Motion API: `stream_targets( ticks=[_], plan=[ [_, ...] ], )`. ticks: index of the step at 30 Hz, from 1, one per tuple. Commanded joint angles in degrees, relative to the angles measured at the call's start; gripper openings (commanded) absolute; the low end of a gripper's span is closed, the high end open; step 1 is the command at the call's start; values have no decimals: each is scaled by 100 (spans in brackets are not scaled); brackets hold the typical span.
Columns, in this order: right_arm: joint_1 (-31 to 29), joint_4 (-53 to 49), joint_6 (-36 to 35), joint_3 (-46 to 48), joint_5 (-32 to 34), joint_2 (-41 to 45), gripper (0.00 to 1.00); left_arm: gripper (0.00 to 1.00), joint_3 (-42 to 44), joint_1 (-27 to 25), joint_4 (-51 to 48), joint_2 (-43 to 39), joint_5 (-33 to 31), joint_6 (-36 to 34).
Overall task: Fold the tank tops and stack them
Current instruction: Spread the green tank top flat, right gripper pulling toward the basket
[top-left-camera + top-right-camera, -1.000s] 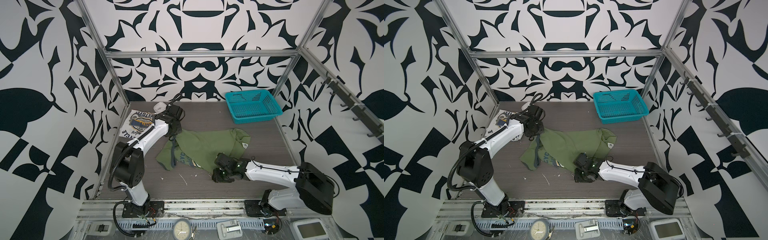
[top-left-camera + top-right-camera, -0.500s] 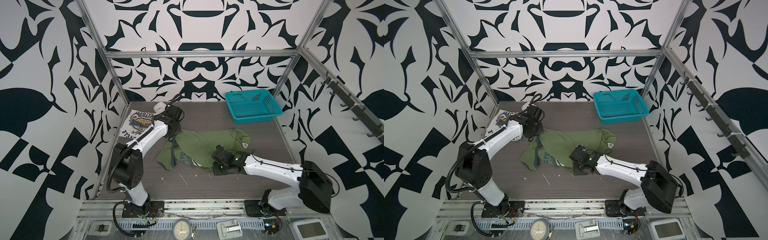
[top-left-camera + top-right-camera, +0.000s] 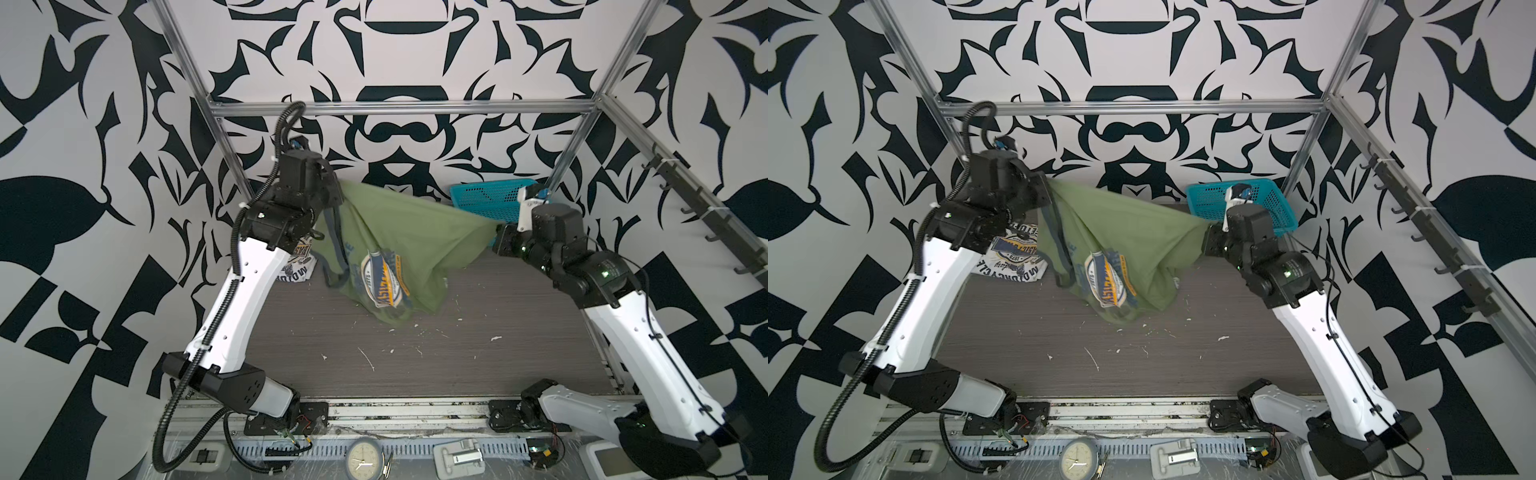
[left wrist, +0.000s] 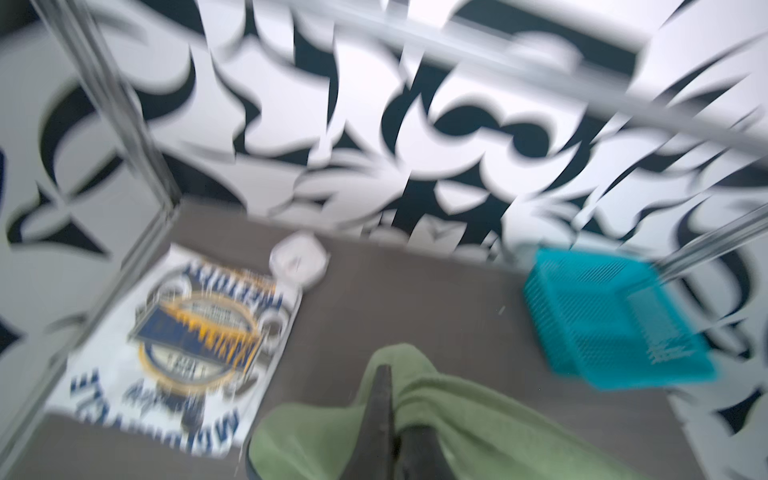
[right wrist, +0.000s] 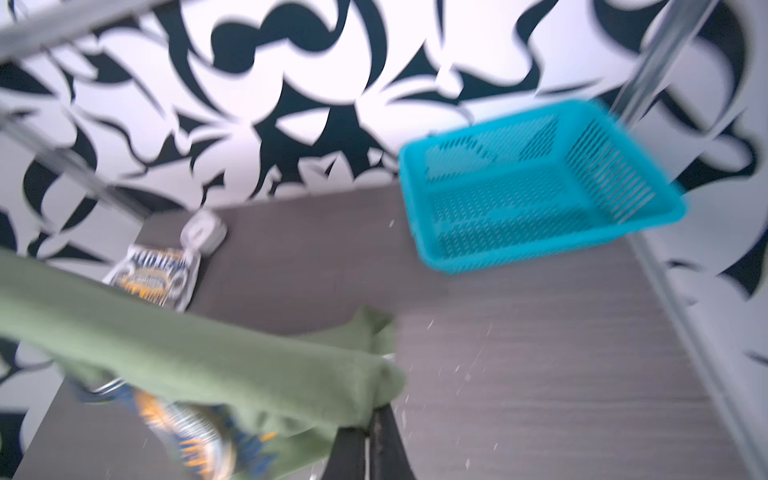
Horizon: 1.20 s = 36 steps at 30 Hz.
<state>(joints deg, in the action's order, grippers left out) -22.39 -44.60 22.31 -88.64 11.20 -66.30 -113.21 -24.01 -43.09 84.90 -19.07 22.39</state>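
The left fingers (image 4: 378, 424) are closed on one edge of the olive tank top (image 3: 399, 237), the right fingers (image 5: 388, 449) on the opposite edge. The cloth is held stretched above the counter (image 3: 478, 353), sagging between them. The white tank top (image 3: 1013, 259) is laid at the counter's far-left corner.

Olive green tank top (image 3: 415, 232) with blue-yellow emblem (image 3: 384, 276); white tank top (image 3: 1013, 259); turquoise basket (image 3: 1204, 201); black-and-white patterned walls (image 3: 395, 54).

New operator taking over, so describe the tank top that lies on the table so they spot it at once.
On the table, look to the far left corner. The white tank top lies flat there; unlike the hanging olive green tank top, it is white with navy lettering.
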Motion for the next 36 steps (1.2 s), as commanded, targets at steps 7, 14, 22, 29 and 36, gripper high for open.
stream_targets(
  ticks=[7, 14, 22, 29, 36],
  plan=[
    [224, -245, -240, 783, -182, 437, 0, 3, 1766, -279, -449, -477, 1885, 95],
    [396, -319, 113, 2256, -123, 689, 0, 17, 2733, -846, -670, 602, 2263, 148],
    [527, -303, 121, 2419, -66, 628, 0, 69, 3062, -906, -883, 477, 1169, 750],
    [609, -184, 116, 2610, -75, 628, 0, 74, 5115, -860, -614, -1370, 382, 2357],
    [635, -49, 114, 2659, -142, 548, 0, 71, 6467, -423, -53, -1374, 1082, 3222]
  ],
)
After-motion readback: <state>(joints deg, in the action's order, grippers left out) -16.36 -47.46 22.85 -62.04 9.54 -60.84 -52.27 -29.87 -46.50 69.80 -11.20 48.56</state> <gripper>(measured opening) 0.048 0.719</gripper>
